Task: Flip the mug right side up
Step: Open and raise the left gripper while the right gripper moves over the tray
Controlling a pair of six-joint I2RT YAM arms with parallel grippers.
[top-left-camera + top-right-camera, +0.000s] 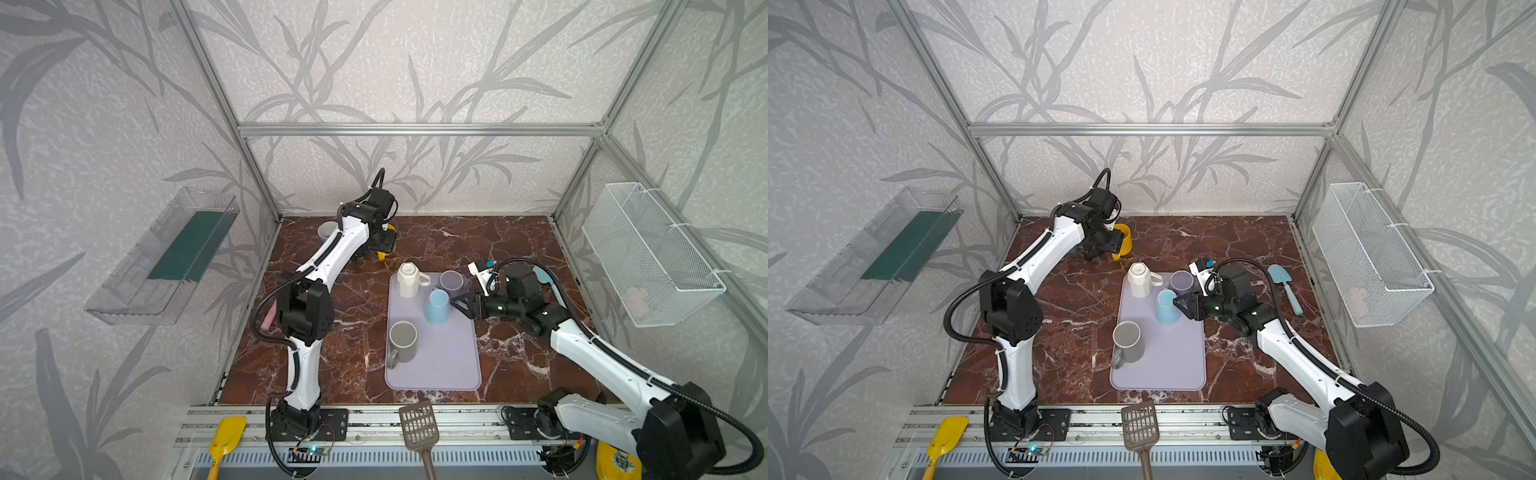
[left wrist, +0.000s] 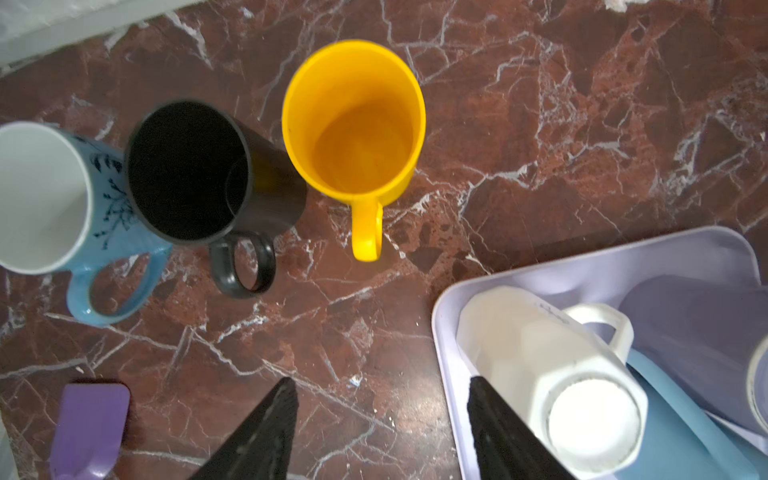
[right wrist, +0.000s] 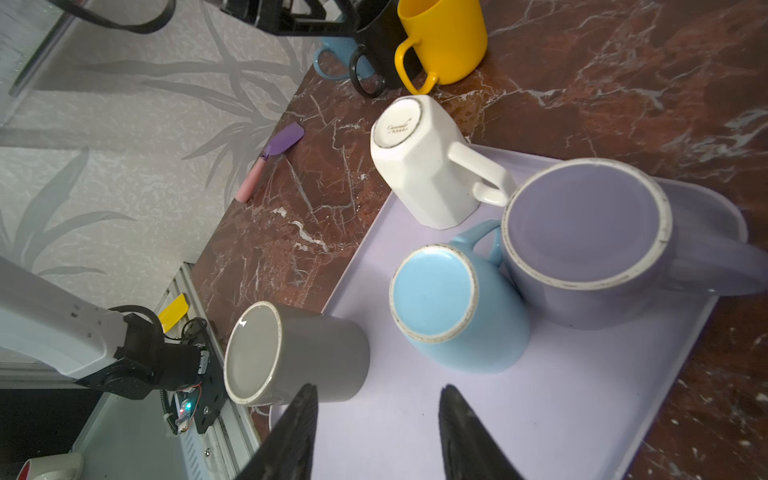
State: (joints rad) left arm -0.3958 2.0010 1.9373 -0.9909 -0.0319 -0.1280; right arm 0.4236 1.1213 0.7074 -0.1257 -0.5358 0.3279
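Our right gripper [image 3: 379, 388] stands partly open and empty over the lavender tray [image 3: 540, 415], its fingers cut off by the frame edge. Just ahead the light blue mug [image 3: 453, 307] sits bottom up. From above we cannot tell whether the fingertips touch it. Around it, also bottom up on the tray, are the grey mug [image 3: 286, 357], the white faceted mug [image 3: 424, 166] and the lavender mug [image 3: 590, 241].

Our left gripper [image 2: 382, 382] is spread wide, holding nothing, above the marble table [image 2: 582, 145]. Beyond it stand the upright yellow mug [image 2: 353, 124], the black mug [image 2: 195, 170] and a blue patterned mug [image 2: 45, 195], which is partly cropped.
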